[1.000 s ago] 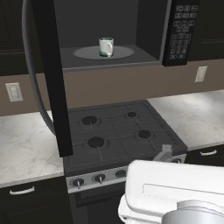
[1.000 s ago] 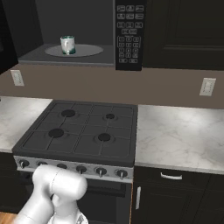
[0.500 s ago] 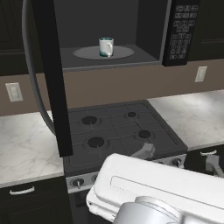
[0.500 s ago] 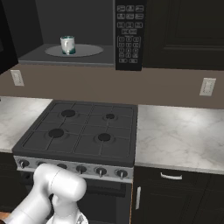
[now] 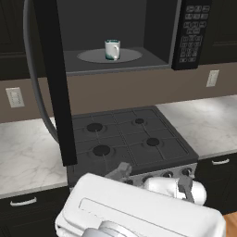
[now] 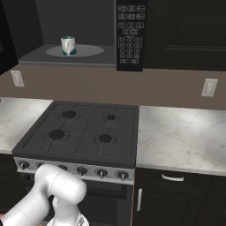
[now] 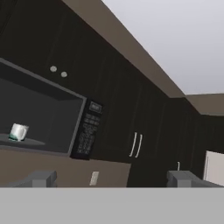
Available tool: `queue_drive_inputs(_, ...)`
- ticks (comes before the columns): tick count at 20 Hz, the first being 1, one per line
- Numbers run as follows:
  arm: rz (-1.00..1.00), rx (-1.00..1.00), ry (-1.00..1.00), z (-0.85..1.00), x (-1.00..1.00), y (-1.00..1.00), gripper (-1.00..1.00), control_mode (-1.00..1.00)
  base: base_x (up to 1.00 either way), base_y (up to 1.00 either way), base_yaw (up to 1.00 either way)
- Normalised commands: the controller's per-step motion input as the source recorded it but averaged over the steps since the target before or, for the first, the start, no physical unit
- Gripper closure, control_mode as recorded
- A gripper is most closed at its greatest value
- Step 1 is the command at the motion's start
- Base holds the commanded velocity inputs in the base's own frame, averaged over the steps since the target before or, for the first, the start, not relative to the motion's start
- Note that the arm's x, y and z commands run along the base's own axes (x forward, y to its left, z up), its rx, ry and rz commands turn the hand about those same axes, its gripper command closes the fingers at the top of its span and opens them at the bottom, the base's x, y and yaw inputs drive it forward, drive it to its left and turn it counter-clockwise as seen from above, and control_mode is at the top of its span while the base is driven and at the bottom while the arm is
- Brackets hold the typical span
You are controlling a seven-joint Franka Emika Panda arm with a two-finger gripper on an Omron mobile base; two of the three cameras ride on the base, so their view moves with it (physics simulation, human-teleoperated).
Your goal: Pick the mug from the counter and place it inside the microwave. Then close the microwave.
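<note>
No readable text, labels, brands, numbers or signs. The microwave keypad carries rows of small pale marks on its buttons, but they are too small and blurred to read from either base camera or from the hand camera. The stove knobs show no legible markings. The mug has a green pattern, with no readable text visible.
</note>
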Motion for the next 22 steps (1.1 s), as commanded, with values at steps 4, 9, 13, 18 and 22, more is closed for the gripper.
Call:
queue_drive_inputs(4, 0.0, 0.0, 0.0, -0.22, 0.22, 0.42, -1.0, -1.0, 0.0, 0.0, 0.0)
queue_drive_inputs(9, 0.0, 0.0, 0.0, -0.28, 0.37, 0.43, -1.0, -1.0, 0.0, 0.0, 0.0)
queue_drive_inputs(13, 0.0, 0.0, 0.0, -0.26, 0.5, 0.4, -1.0, -1.0, 0.0, 0.0, 0.0)
queue_drive_inputs(18, 0.0, 0.0, 0.0, -0.03, 0.49, 0.3, -1.0, -1.0, 0.0, 0.0, 0.0)
queue_drive_inputs(22, 0.0, 0.0, 0.0, 0.0, 0.2, 0.38, -1.0, -1.0, 0.0, 0.0, 0.0)
